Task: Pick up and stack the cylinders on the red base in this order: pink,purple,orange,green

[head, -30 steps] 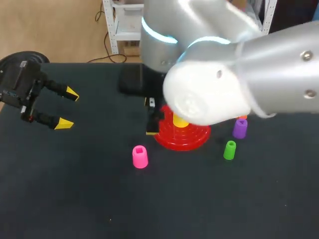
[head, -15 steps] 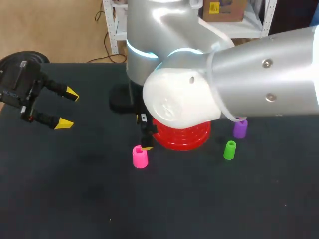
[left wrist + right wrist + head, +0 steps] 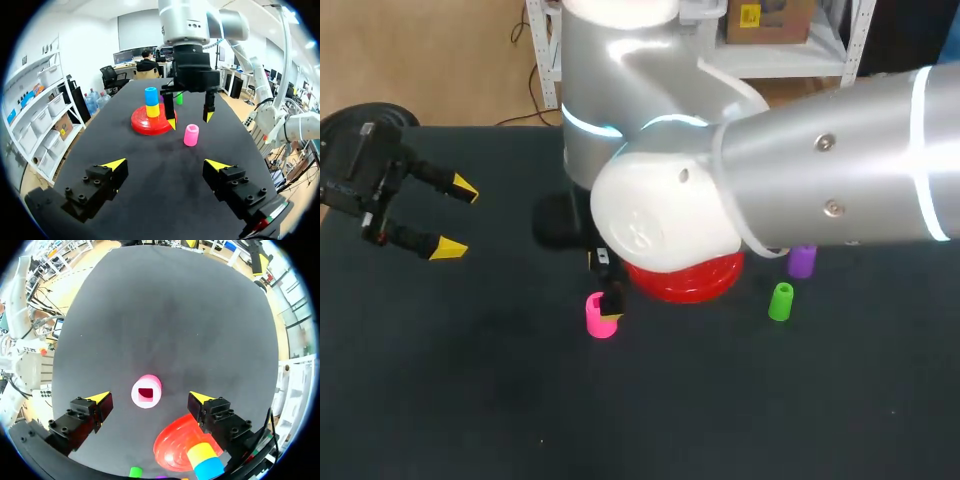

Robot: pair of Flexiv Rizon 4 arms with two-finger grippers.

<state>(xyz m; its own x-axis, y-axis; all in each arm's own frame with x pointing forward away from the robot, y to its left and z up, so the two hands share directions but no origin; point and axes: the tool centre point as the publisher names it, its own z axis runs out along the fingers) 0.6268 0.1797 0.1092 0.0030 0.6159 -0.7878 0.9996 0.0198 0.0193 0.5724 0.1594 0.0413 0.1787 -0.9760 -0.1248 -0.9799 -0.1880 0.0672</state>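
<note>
Pink cylinder [image 3: 146, 391] stands clear; red base [image 3: 172, 442] nearby.

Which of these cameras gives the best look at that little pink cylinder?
The right wrist view: it looks straight down on the pink cylinder, whole, between the right gripper's open fingers. The left wrist view shows it upright from the side, farther off. In the head view a yellow fingertip overlaps it.

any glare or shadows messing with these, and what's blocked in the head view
Head view: the right arm covers most of the red base, and ring lights glow on its shell. Left wrist view: a soft shadow lies beside the pink cylinder. Right wrist view: no glare on the table.
</note>
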